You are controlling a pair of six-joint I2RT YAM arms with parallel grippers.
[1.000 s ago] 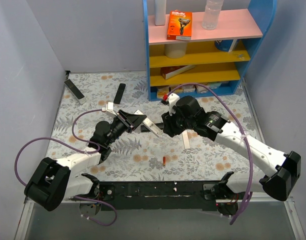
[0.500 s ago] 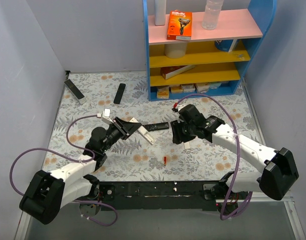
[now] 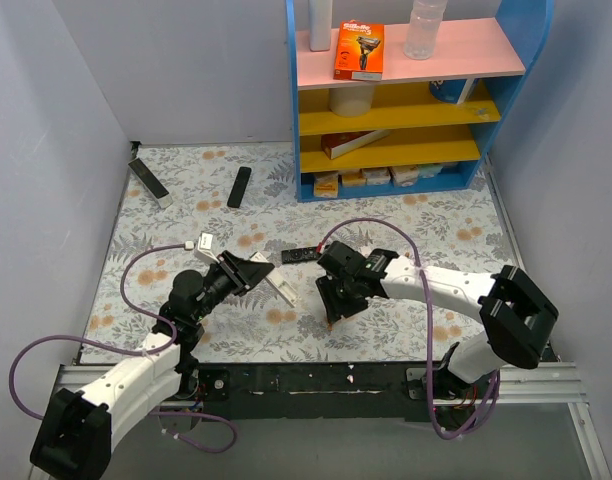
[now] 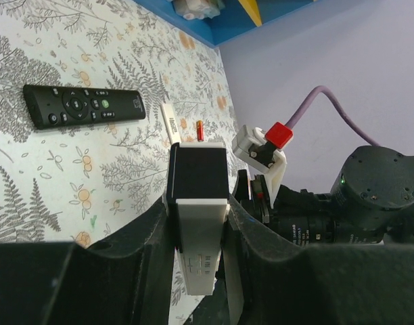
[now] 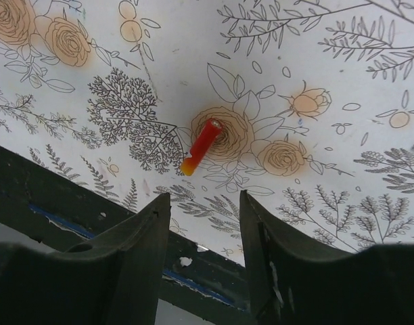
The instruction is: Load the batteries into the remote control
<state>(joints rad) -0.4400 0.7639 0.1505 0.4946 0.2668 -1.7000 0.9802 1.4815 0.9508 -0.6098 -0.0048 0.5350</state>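
The step in hand looks to be the pick-up of a cell: the right end effector [image 5: 203, 210] is hovering directly over the red battery [image 5: 201, 146], its fingers standing wide apart with nothing between them. The battery is lying loose on the desk [image 3: 436, 220], well in front of the shelf [image 3: 292, 120] and toward the arm bases. The left end effector [image 4: 197, 217] is clamping the white remote [image 4: 199, 244] by its long sides and holding it off the desk, also well in front of the shelf. The next move is probably calling for the right fingers to turn square to the slanting battery, drop astride it and close gently, since so small a cylinder is likely to roll. Counting: one red battery is showing and a second is not in view, one white remote, one thin white strip [image 4: 172, 124] that may be its cover, and three black remotes [image 3: 299, 254], two of them lying nearer the shelf
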